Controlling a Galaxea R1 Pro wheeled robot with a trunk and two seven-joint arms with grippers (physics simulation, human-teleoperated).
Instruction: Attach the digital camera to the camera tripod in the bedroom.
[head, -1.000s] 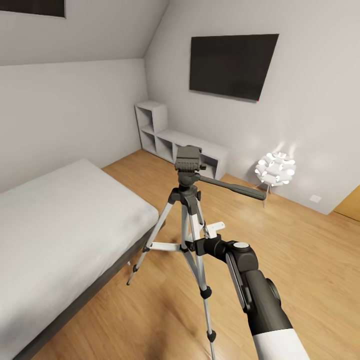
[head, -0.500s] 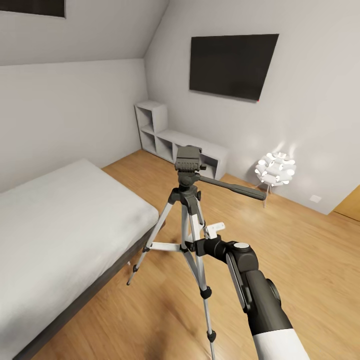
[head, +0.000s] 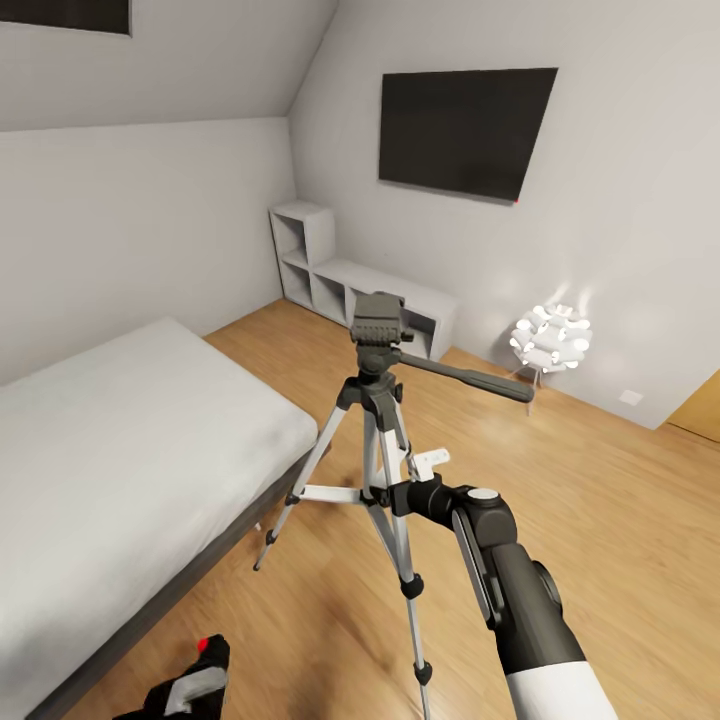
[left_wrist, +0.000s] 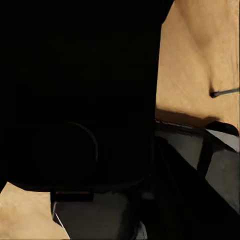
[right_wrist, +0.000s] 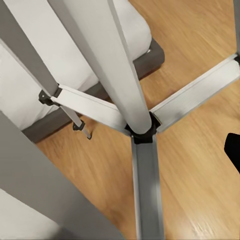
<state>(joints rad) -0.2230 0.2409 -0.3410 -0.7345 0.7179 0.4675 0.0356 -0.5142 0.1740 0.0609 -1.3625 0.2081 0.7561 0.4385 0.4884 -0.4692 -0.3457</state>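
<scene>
The tripod (head: 380, 420) stands upright on the wood floor (head: 600, 520) just beside the bed (head: 120, 440), with its black head at the top and the long handle pointing to the right side of the head view. The right gripper (head: 398, 494) is at the near leg of the tripod, near the place where the silver braces meet. Its jaws seem to be closed around this leg, but the head view does not show the contact clearly. In the right wrist view the silver legs (right_wrist: 120, 75) and braces are very close to the lens.

At the bottom edge of the head view the camera (head: 195, 680) appears, black and grey, with a small red button. It is low and well apart from the tripod head. The left wrist view is mostly dark, so I cannot tell how the left jaws stand or whether they hold the camera.

A black TV (head: 465, 130) hangs on the wall, above a white shelf (head: 340, 280) and a lit lamp (head: 550, 340).
</scene>
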